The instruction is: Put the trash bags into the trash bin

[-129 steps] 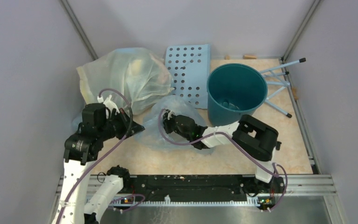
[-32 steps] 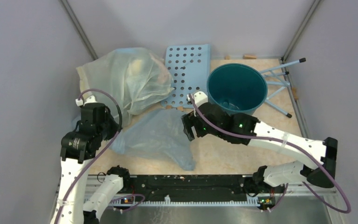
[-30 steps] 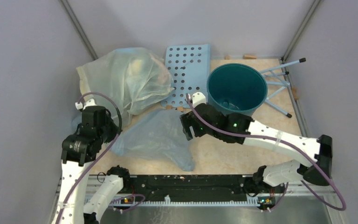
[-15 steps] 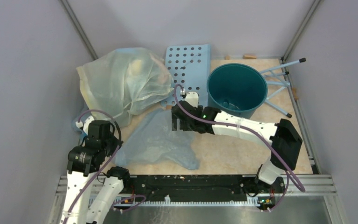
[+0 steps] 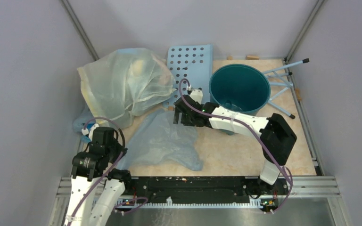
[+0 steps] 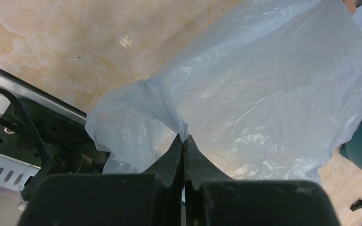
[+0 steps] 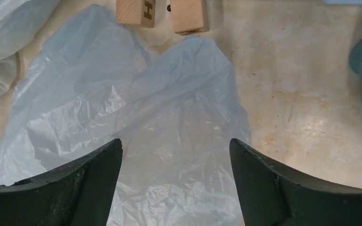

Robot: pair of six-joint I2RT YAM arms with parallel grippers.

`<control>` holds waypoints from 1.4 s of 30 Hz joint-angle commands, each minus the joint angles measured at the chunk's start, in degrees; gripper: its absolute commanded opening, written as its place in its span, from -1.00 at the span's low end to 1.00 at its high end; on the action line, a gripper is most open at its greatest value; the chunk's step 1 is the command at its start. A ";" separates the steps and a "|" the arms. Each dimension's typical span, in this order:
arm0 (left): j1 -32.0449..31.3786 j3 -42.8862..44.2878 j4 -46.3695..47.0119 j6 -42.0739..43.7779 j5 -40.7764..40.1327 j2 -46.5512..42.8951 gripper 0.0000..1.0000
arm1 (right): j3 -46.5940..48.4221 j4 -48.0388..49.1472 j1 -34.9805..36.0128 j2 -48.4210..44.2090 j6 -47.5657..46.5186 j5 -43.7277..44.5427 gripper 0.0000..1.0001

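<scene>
Left pincer (image 6: 185,139) withdrew to lower left, clamped on bag (image 5: 162,141) corner; right pincer (image 7: 174,145), apart, shifted over its upper edge, so bag lies spread, not yet in bin (image 5: 238,81).

I'm counting one pale blue trash bag (image 5: 162,141) lying on the counter (image 5: 226,155), one teal bin (image 5: 239,89), one bigger yellowish bag (image 5: 125,84) and one holey light blue panel (image 5: 191,66). Two wooden blocks (image 7: 135,12) are sitting by the blue bag, with one more wooden piece (image 5: 252,57) lying at the back wall. Two arms (image 5: 235,123) are sharing it all.
</scene>
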 commanded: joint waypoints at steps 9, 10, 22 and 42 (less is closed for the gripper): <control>-0.15 8.28 2.39 3.33 -0.92 -1.57 -1.00 | 2.33 6.20 -0.79 0.76 -3.08 -8.12 -1.00; -0.09 10.79 2.83 4.17 -0.68 -1.53 -1.00 | 3.75 4.70 -0.68 0.04 -3.75 -8.20 -1.00; -0.15 31.45 19.11 8.54 8.75 -1.52 -1.00 | 31.69 -17.46 -0.64 -7.64 -11.45 -5.75 -1.00; -0.06 24.91 52.50 -3.05 47.57 13.58 -1.00 | 47.34 -47.49 -0.79 -26.48 -11.57 32.59 -1.00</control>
